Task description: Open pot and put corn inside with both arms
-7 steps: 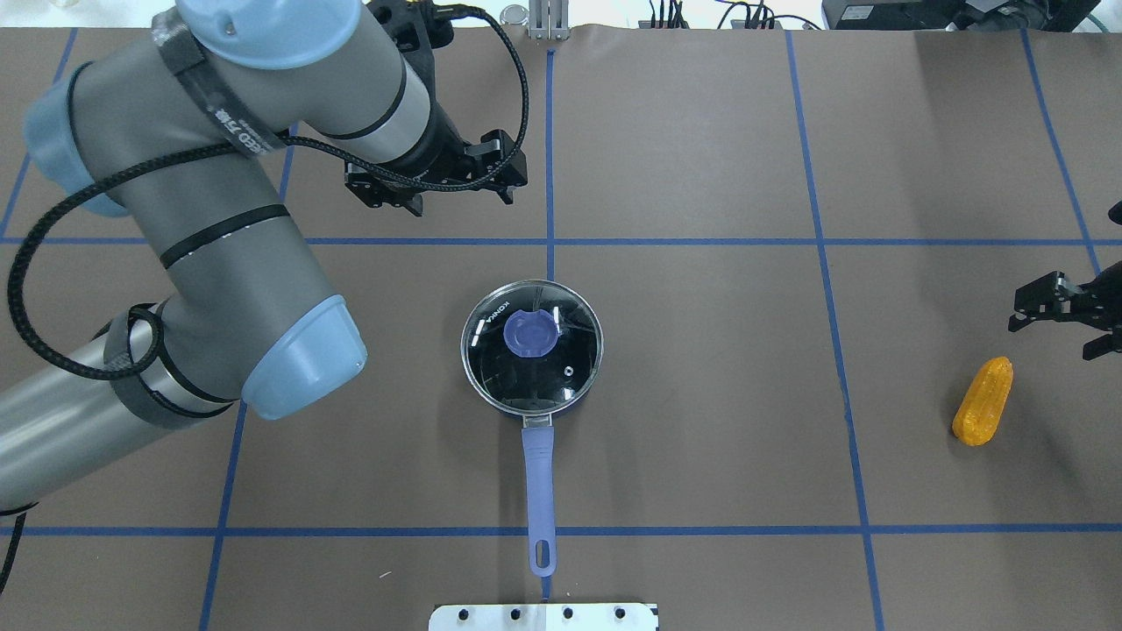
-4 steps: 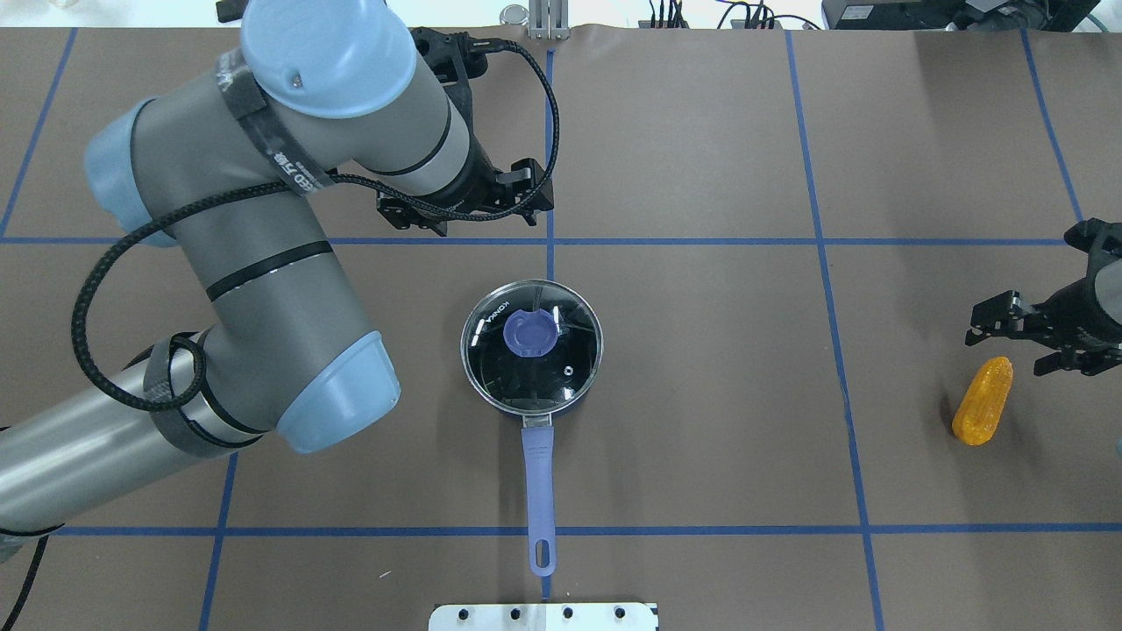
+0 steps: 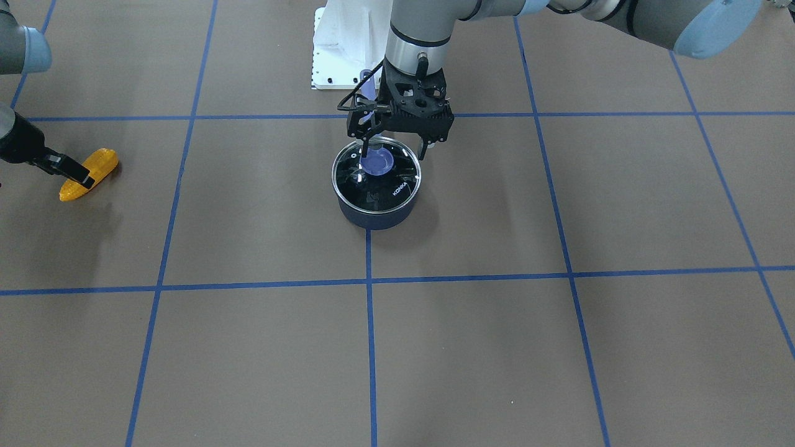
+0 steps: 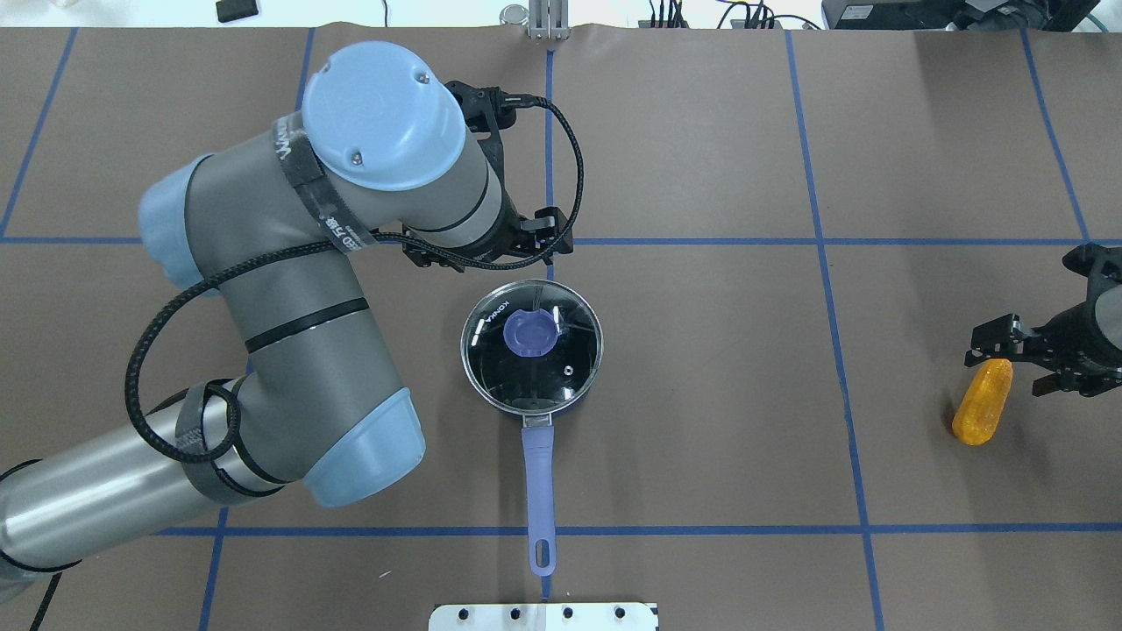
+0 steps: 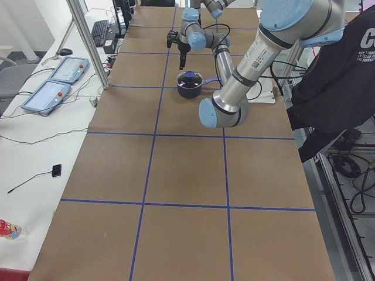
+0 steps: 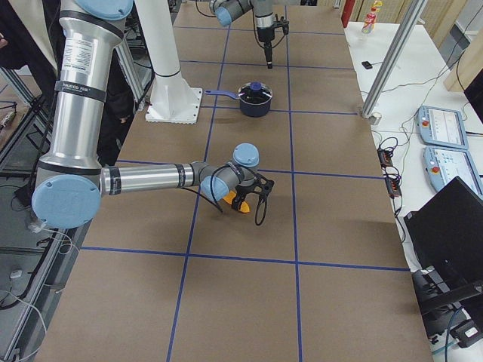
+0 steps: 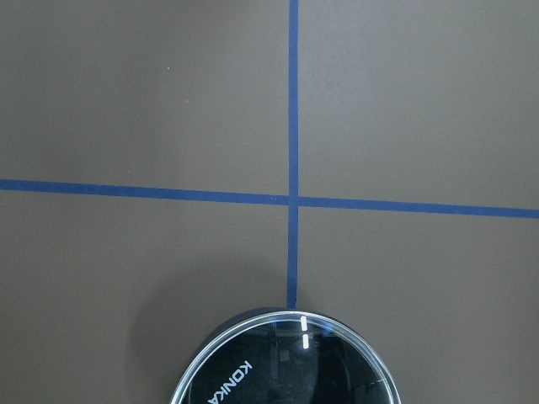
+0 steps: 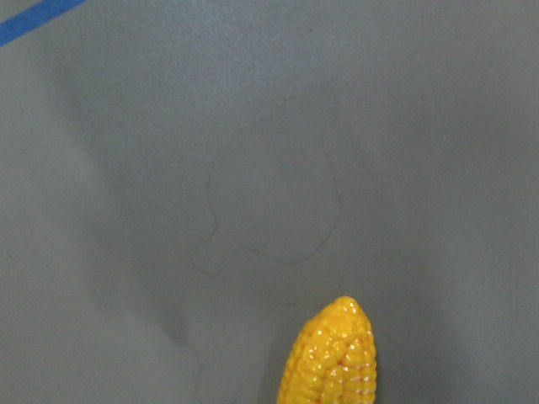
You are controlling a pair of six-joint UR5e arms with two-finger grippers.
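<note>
1. Lettering first: the glass lid (image 4: 545,372) carries "KONKA" in white near its rim, readable from overhead, from the front and at the bottom of the left wrist view.
2. A black strap (image 4: 323,203) on the left arm (image 4: 289,298) has white print, too skewed to read.
3. The lid sits flat on the dark blue pot (image 3: 376,217), covering its mouth. It has a lavender knob (image 4: 530,333) at its centre, and the pot's lavender handle (image 4: 537,473) points back toward the robot.
4. Left gripper (image 3: 395,152): fingers spread wide, hanging above the pot and holding nothing. The wrist camera catches only the lid's edge.
5. The corn (image 4: 982,405) lies on the table (image 4: 701,394) at the robot's right, well apart from the pot.
6. Right gripper (image 4: 1008,372): fingers apart, low over the cob's far tip. Whether a finger touches it, I cannot tell.
7. Around them are blue tape lines (image 4: 701,241) gridding the brown surface, a white base plate (image 4: 543,617) just past the handle's end, and teach pendants (image 5: 65,69) on the side bench.
8. From overhead the left arm's bulk hides much of the table's left half.
</note>
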